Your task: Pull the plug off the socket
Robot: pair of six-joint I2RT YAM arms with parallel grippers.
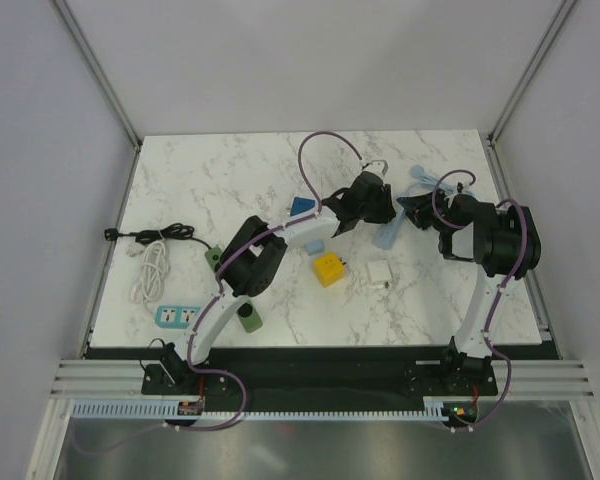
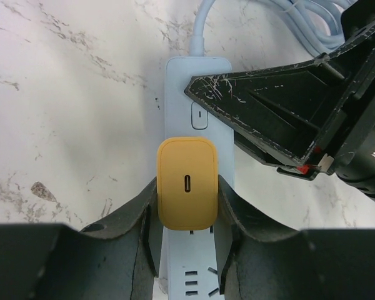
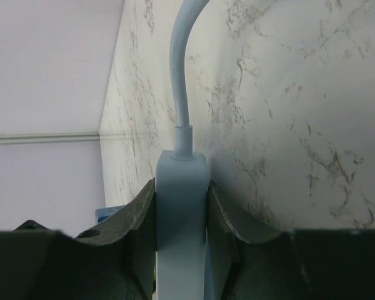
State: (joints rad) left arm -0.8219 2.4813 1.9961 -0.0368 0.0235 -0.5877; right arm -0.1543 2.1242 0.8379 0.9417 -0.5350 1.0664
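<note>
Marble table [image 1: 230, 180] carrying a pale-blue power strip [image 2: 179, 100], with an orange-yellow plug [image 2: 187, 183] seated in it.
The right gripper [image 3: 181, 206] clamps the strip's cable end between its jaws; the left gripper [image 2: 187, 215] pinches the rounded plug by both sides, a slim port on the plug's face.

On white marble tabletop [image 1: 230, 180], pale-blue plastic power strip [image 1: 387, 236] lies centre-right. Yellow rounded plug [image 2: 187, 184] sits in it, left gripper [image 2: 187, 209] clamped on both sides. Right gripper [image 3: 181, 215] grips strip's cord end, 1 o'clock. Yellow cube [image 1: 329, 268] at strip's 8, white square adapter [image 1: 379, 275] at 6, coiled white cable [image 1: 152, 265] far off at 9.
</note>
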